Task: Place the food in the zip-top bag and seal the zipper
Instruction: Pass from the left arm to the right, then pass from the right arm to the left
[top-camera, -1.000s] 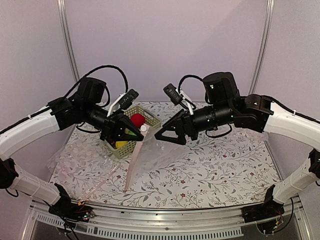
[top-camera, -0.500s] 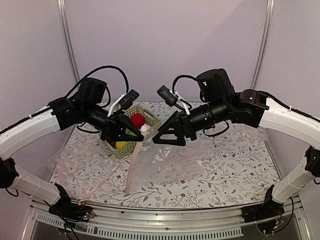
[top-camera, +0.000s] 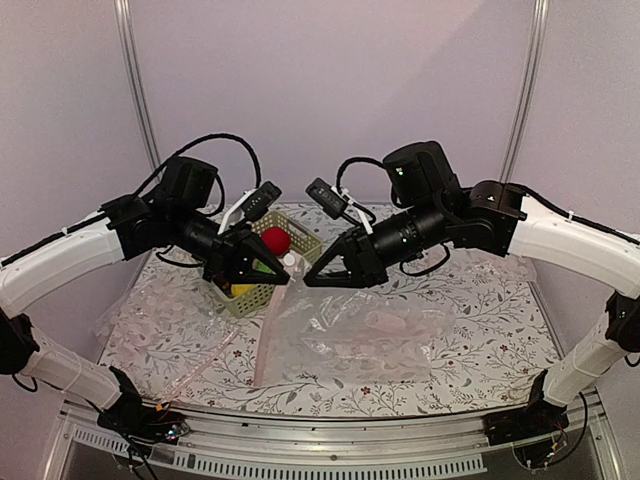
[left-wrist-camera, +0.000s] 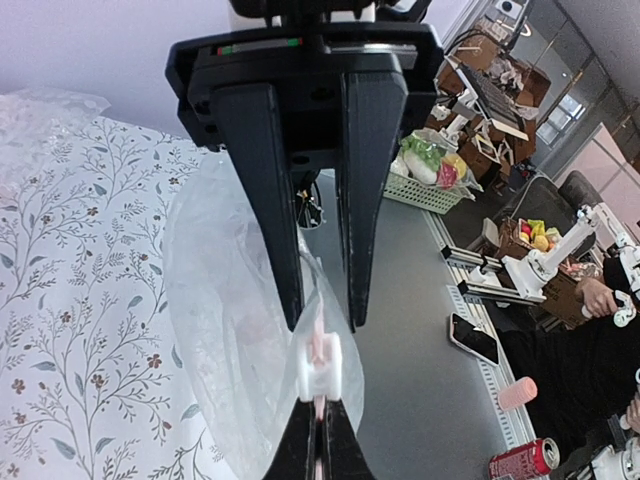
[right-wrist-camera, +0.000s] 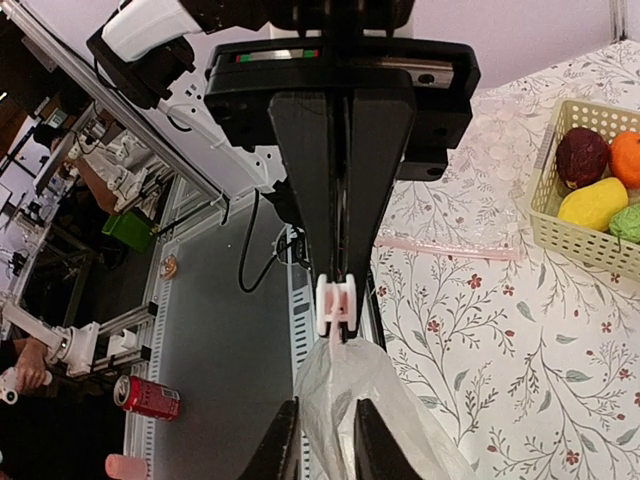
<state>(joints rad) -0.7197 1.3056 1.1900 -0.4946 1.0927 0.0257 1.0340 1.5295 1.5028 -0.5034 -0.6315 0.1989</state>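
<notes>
The zip-top bag (top-camera: 350, 335) hangs from its top corner, and its clear body drapes onto the table. My left gripper (top-camera: 281, 271) is shut on the pink zipper (left-wrist-camera: 318, 345), just behind the white slider (left-wrist-camera: 320, 368). My right gripper (top-camera: 311, 281) faces it tip to tip. Its jaws stand narrowly apart on either side of the bag's film (right-wrist-camera: 335, 400), below the slider (right-wrist-camera: 336, 305). The food lies in the green basket (top-camera: 305, 241): a red ball (top-camera: 275, 240), a maroon piece (right-wrist-camera: 582, 155), an orange one (right-wrist-camera: 628, 155), a yellow one (right-wrist-camera: 592, 203) and a green one (right-wrist-camera: 626, 222).
A second clear bag (top-camera: 150, 310) with a pink strip (right-wrist-camera: 450, 245) lies flat on the flowered cloth at the left. The basket stands just behind both grippers. The metal table rail (top-camera: 330, 425) runs along the near edge.
My right gripper has moved left to meet the left gripper, and its jaws have narrowed round the bag's top edge. The bag's body has spread out wider to the right. The left arm has held still.
</notes>
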